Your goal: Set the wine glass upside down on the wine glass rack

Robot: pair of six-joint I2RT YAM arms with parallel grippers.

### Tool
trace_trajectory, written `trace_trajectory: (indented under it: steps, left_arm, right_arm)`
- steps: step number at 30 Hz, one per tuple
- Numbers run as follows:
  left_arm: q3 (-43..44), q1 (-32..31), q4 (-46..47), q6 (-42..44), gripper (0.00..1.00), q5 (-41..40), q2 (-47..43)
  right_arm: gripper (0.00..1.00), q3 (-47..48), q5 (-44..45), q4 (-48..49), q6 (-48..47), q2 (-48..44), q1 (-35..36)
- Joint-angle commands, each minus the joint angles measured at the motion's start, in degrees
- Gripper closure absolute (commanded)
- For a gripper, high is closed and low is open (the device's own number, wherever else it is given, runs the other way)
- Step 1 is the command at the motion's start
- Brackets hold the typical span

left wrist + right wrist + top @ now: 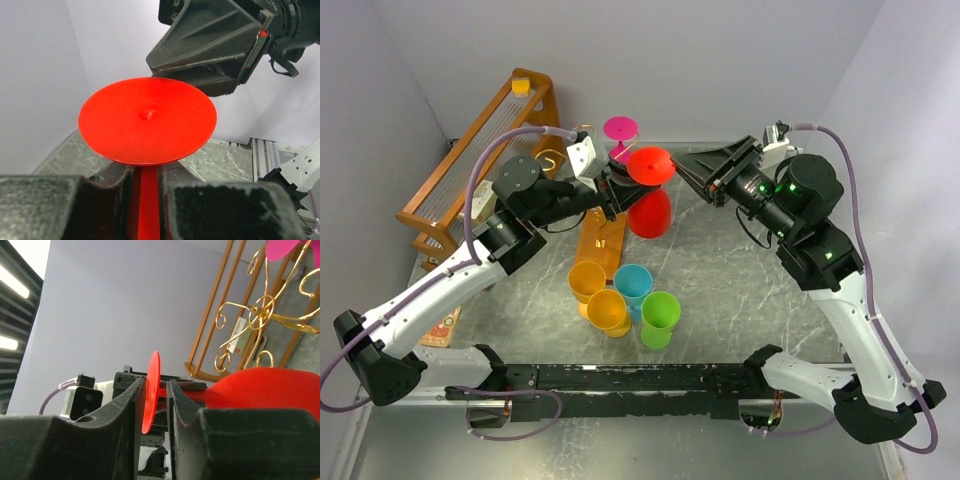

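Observation:
The red wine glass (650, 190) hangs upside down in the air, foot up and bowl down, beside the wooden base of the gold wire wine glass rack (603, 240). My left gripper (613, 190) is shut on its stem; in the left wrist view the stem sits between the fingers (200, 205) below the round foot (147, 120). My right gripper (682, 168) is at the foot's rim. In the right wrist view its gripper (156, 390) straddles the thin foot, with a gap on one side. The bowl (270, 387) and the rack's gold spirals (262, 305) show behind.
A pink glass (620, 128) hangs upside down at the rack's top. Several plastic cups stand in front: orange (587, 280), yellow-orange (608, 311), blue (633, 285), green (660, 318). A slanted orange wooden shelf rack (470, 165) lines the left wall.

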Motion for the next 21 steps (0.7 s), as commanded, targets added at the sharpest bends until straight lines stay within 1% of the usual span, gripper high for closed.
trace_trajectory:
  steps: [1, 4, 13, 18, 21]
  left_arm:
    - [-3.05, 0.12, 6.21, 0.57, 0.93, -0.43, -2.49]
    - [-5.01, 0.13, 7.93, -0.92, 0.93, 0.05, -3.12]
    - [-6.92, 0.14, 9.13, -3.33, 0.93, 0.08, -2.91]
    - [-7.74, 0.13, 8.67, -3.94, 0.93, 0.48, -3.29]
    - [-7.74, 0.12, 8.57, -4.73, 0.93, 0.84, -2.62]
  right_arm:
    - [0.79, 1.35, -0.28, -2.03, -0.74, 0.43, 0.18]
    - [0.82, 1.98, -0.95, -2.36, -1.25, 1.06, 0.18]
    - [0.81, 2.71, -3.52, -3.83, -4.39, 2.1, 0.18]
    - [0.82, 1.81, -5.46, -2.39, -5.74, 1.75, 0.18]
    - [0.79, 1.11, -8.79, -1.0, -6.09, 2.09, 0.18]
